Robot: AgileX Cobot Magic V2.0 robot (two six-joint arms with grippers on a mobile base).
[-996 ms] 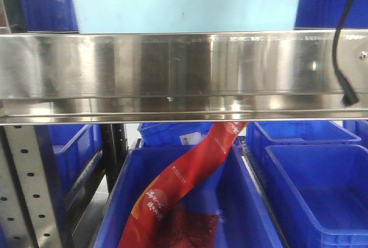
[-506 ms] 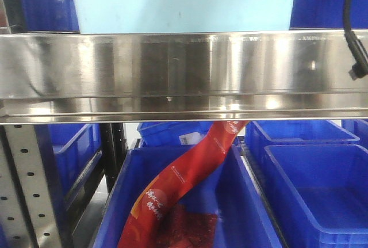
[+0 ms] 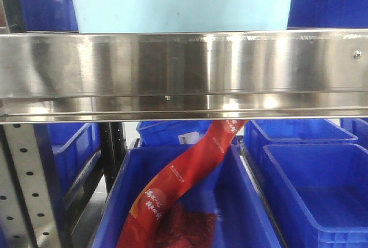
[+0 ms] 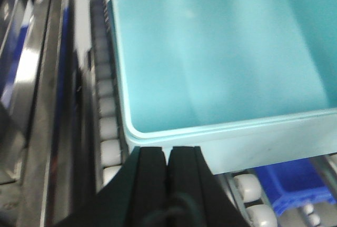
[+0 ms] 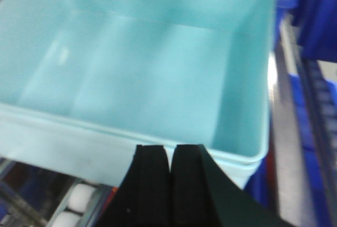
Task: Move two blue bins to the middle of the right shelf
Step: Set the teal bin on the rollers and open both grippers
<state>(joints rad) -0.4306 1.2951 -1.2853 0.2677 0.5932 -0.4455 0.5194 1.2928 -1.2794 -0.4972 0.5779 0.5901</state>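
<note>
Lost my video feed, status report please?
Both grippers shut, empty: left gripper, right gripper, each just off the pale blue bin rim. Bin sits behind the steel shelf lip. Nothing blocking.

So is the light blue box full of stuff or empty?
Empty. Both wrist views look down into the light blue bin and show only its bare floor and walls.

Dark royal-blue bins (image 3: 310, 190) crowd the lower level beside a grey perforated upright (image 3: 26, 184).
</note>
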